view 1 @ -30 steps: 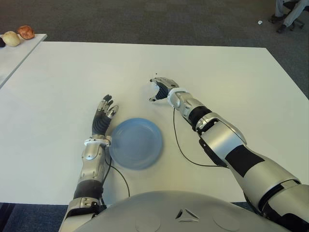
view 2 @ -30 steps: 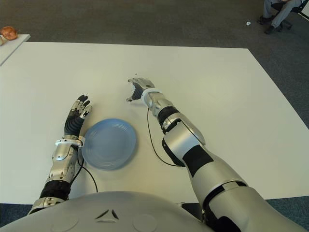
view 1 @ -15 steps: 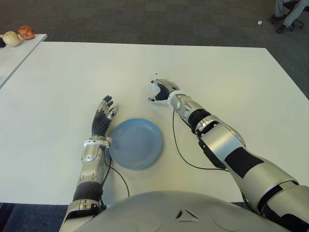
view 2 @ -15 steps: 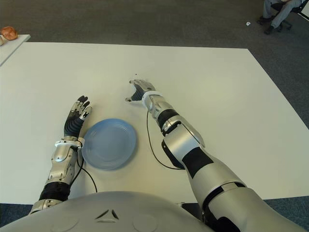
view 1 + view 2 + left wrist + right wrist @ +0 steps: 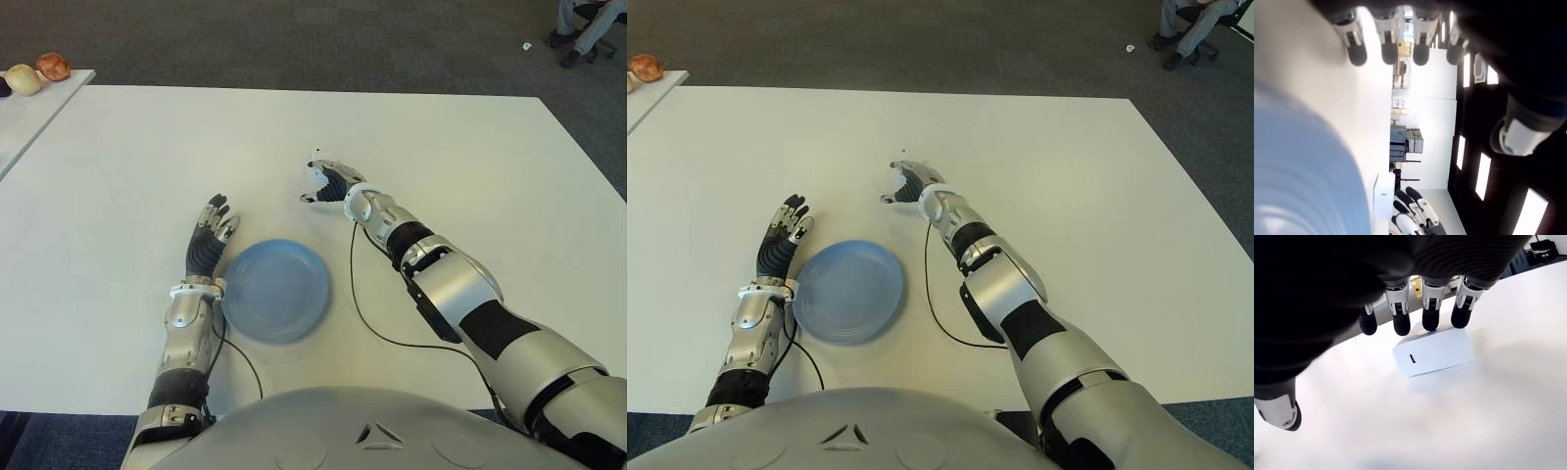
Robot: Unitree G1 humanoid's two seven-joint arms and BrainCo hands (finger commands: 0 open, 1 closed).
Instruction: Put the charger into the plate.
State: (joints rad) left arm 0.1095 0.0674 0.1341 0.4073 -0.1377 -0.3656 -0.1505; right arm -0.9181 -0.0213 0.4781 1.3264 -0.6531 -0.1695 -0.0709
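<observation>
1. The table (image 5: 460, 157) is bearing the blue plate (image 5: 276, 290), well apart from the charger.
2. The right hand (image 5: 325, 182) is hovering spread over the white charger (image 5: 1433, 351), fingertips (image 5: 1430, 325) at its far edge, gripping nothing.
3. The left hand (image 5: 208, 244) is lying open beside the plate's left.
4. From the head, the charger is showing mostly hidden.

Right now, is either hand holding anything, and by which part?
Nothing is held. The right hand hovers open over the charger on the table; the left hand is open beside the plate.
</observation>
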